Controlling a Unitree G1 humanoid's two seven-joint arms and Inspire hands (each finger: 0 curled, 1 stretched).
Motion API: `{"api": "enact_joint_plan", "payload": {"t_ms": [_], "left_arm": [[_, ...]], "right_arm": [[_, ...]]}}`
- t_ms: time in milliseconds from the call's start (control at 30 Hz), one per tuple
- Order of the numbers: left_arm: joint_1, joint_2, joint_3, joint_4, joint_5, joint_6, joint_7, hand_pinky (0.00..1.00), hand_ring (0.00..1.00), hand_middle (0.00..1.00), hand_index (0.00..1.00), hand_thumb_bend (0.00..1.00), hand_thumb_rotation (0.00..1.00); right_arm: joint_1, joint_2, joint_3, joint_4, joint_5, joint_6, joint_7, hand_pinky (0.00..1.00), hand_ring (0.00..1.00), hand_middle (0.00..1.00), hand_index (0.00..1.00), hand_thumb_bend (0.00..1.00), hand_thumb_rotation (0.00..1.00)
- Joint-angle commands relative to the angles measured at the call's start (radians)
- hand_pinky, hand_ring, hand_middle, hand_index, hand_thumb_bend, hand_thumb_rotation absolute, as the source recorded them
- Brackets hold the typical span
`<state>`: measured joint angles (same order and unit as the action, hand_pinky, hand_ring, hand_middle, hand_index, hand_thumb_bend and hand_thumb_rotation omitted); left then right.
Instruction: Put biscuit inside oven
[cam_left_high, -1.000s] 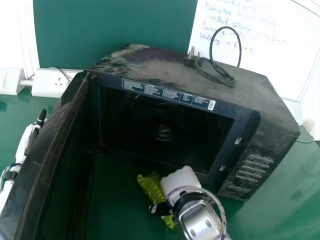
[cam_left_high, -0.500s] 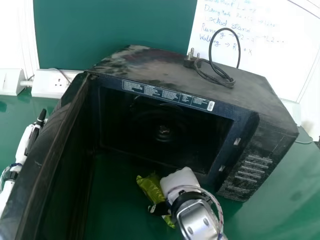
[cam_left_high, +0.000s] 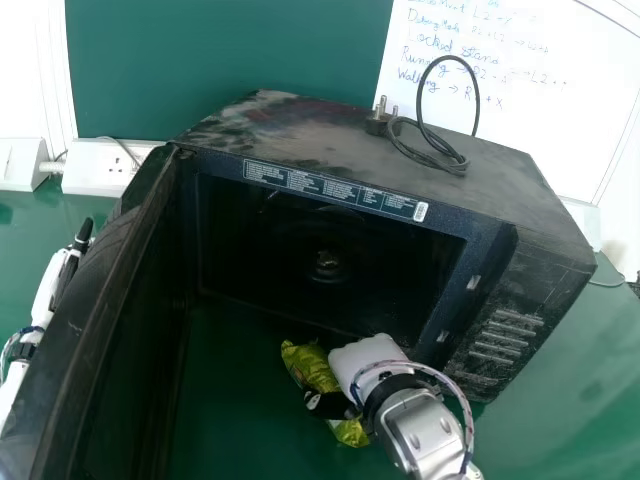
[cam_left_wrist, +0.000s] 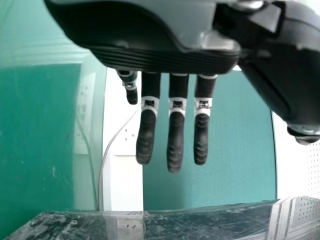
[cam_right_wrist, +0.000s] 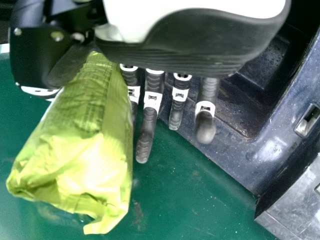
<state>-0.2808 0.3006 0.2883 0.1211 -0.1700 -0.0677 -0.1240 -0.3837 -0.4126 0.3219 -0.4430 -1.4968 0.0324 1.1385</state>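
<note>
- The right hand (cam_left_high: 365, 362) was in front of the oven (cam_left_high: 300, 125), low and near the right part of its opening; its thumb lay across the biscuit packet (cam_left_high: 312, 368), pinching it against nearly straight fingers.
- The packet hung tilted from that hand, outside the oven and short of its front edge. The wrapper looked slick and the hold one-sided, so a knock could well have twisted it loose.
- The door (cam_left_high: 95, 300) stood wide open at the oven's left. A swing too far that way would probably have bumped it.
- The left hand (cam_left_high: 47, 290) was beyond the door, left of the oven, its fingers extended and holding nothing.
- The oven's lower lip was the likeliest snag: carried in too low, the packet could have caught there and dropped.
- Deeper inside the oven was a bare hub (cam_left_high: 326, 262), on which the packet might have landed unevenly.
- The power cable (cam_left_high: 432, 150) lay coiled on top of the oven.
</note>
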Motion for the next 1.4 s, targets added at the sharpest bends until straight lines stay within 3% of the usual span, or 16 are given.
{"api": "enact_joint_plan", "payload": {"t_ms": [0, 400, 667, 800, 967, 1033, 1067, 1133, 1367], "left_arm": [[0.013, -0.002, -0.004, -0.005, 0.006, -0.001, 0.001, 0.23, 0.29, 0.38, 0.48, 0.52, 0.06], [0.012, -0.001, -0.004, -0.003, 0.008, 0.002, 0.003, 0.23, 0.29, 0.38, 0.48, 0.52, 0.06], [0.009, 0.000, -0.004, 0.004, 0.005, -0.001, -0.002, 0.22, 0.28, 0.38, 0.48, 0.52, 0.06], [0.008, 0.001, -0.003, 0.007, 0.005, 0.002, -0.002, 0.23, 0.29, 0.38, 0.48, 0.52, 0.06], [0.009, 0.000, -0.002, 0.005, 0.008, 0.001, 0.003, 0.22, 0.28, 0.38, 0.48, 0.52, 0.06], [0.010, -0.001, -0.001, 0.002, 0.005, 0.005, 0.002, 0.22, 0.28, 0.38, 0.48, 0.52, 0.06], [0.010, 0.000, -0.002, 0.003, 0.007, 0.003, 0.003, 0.22, 0.28, 0.38, 0.48, 0.52, 0.06], [0.009, 0.002, -0.002, 0.008, 0.008, -0.004, 0.001, 0.22, 0.28, 0.38, 0.48, 0.52, 0.06], [0.008, 0.000, -0.002, 0.008, 0.004, 0.000, -0.001, 0.22, 0.29, 0.38, 0.48, 0.52, 0.06]], "right_arm": [[0.026, -0.012, 0.016, 0.027, 0.024, -0.016, 0.012, 0.08, 0.15, 0.47, 0.71, 0.56, 0.00], [-0.015, -0.013, -0.028, -0.021, 0.072, 0.012, 0.040, 0.08, 0.15, 0.47, 0.66, 0.56, 0.00], [-0.040, -0.055, -0.131, -0.116, 0.198, 0.018, 0.031, 0.08, 0.16, 0.47, 0.61, 0.57, 0.00], [-0.062, -0.077, -0.186, -0.145, 0.242, 0.027, 0.025, 0.06, 0.14, 0.47, 0.67, 0.55, 0.00], [-0.077, -0.078, -0.208, -0.135, 0.236, 0.052, -0.004, 0.05, 0.13, 0.47, 0.65, 0.56, 0.00], [-0.082, -0.078, -0.214, -0.128, 0.243, 0.058, -0.024, 0.07, 0.15, 0.47, 0.63, 0.56, 0.00], [-0.083, -0.077, -0.217, -0.127, 0.248, 0.061, -0.035, 0.07, 0.15, 0.47, 0.55, 0.54, 0.00], [-0.080, -0.075, -0.228, -0.129, 0.262, 0.067, -0.062, 0.07, 0.15, 0.47, 0.51, 0.53, 0.00], [-0.088, -0.070, -0.242, -0.130, 0.282, 0.104, -0.112, 0.05, 0.13, 0.47, 0.48, 0.53, 0.00]]}}
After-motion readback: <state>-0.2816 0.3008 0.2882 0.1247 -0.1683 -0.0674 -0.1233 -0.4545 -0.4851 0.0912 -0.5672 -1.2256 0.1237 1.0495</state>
